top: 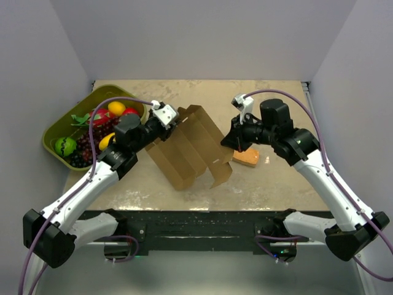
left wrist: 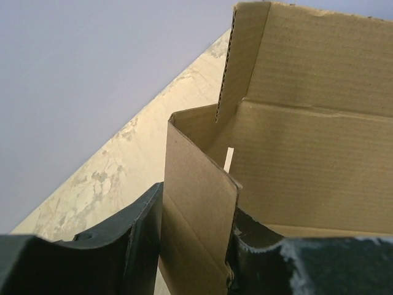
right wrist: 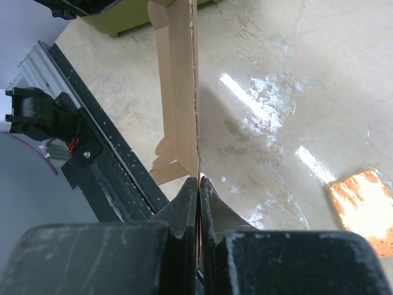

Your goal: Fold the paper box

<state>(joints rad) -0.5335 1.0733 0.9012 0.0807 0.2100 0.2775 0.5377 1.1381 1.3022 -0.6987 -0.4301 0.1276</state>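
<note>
The pale marbled desk (top: 276, 184) carries everything else; above its middle the paper box (top: 190, 150) is held in the air, plain brown cardboard, half unfolded, its panels zigzagging upright with flaps open at the far end. At the far left corner sits an olive-green basket (top: 49, 136), filled with fruit (top: 92, 132): dark grapes, a small striped watermelon, yellow and red pieces. The two arms reach in from either side, and both meet the box. The left claw (top: 174, 118) is at the box's far left corner; in its wrist view a folded cardboard panel stands in the gap between its two fingers (left wrist: 129, 246), which are still part open, so it does not yet pinch the cardboard. The right claw (top: 228, 144) is at the box's right edge; its fingers are pressed together on the thin edge of a cardboard panel standing straight up from the tips. Just right of that claw, apart from the box, lies a small orange block (top: 247, 158) flat on the desk.
</note>
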